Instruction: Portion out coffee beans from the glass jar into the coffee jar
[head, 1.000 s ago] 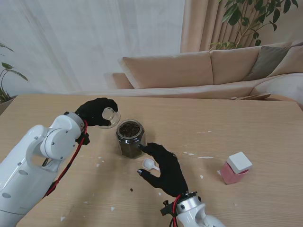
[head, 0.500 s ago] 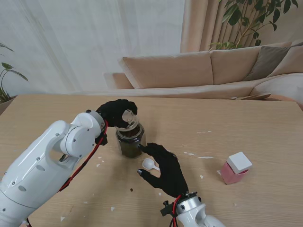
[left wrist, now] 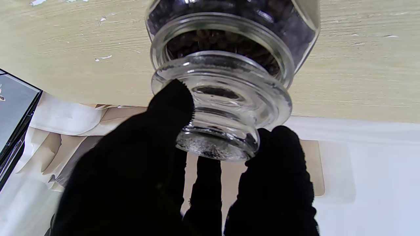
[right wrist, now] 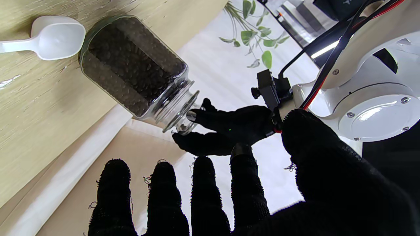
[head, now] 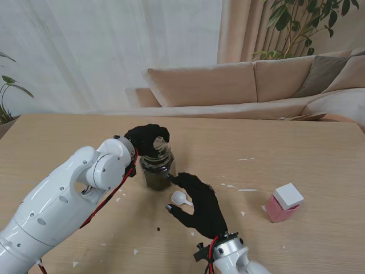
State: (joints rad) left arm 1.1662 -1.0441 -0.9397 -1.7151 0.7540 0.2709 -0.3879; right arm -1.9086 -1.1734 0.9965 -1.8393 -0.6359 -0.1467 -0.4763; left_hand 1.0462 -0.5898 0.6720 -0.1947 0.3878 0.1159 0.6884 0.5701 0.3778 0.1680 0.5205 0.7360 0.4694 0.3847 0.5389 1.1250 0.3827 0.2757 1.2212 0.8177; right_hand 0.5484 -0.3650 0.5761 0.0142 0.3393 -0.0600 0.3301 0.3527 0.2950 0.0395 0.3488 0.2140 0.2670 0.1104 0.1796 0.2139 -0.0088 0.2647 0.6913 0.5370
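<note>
Seating is the step in hand: your left hand [head: 147, 138] pinches the knob of the glass stopper lid [left wrist: 220, 108] and has it just over the mouth of the glass jar of coffee beans [head: 156, 170], so what matters is a square, gentle set-down. From the left wrist view the lid's lower flange sits right at the jar's rim, a touch off-centre and slightly tilted as I judge it; whether glass already meets glass I cannot tell. Level the lid against the rim before you lower it, keep the fingertips [left wrist: 173, 98] on the knob only, and let go only when the flange rests evenly all round, because glass on glass will chip or skid if it lands on one edge. Your right hand [head: 201, 206] holds nothing, fingers spread, held above the wooden table [head: 296, 148] just beside the jar on the side nearer to you, the fingertips clear of the jar's wall; use it to steady the jar against tipping as the lid comes down, without pushing. A white plastic scoop [head: 181, 198] lies just beside that hand, between its fingers and the jar's foot, so do not sweep it away. Farther out to that hand's right stands a pink box with a white lid [head: 284, 203]; it may be the receiving container, though I cannot confirm that. A stray bean [head: 158, 229] lies to the left of your right hand.
</note>
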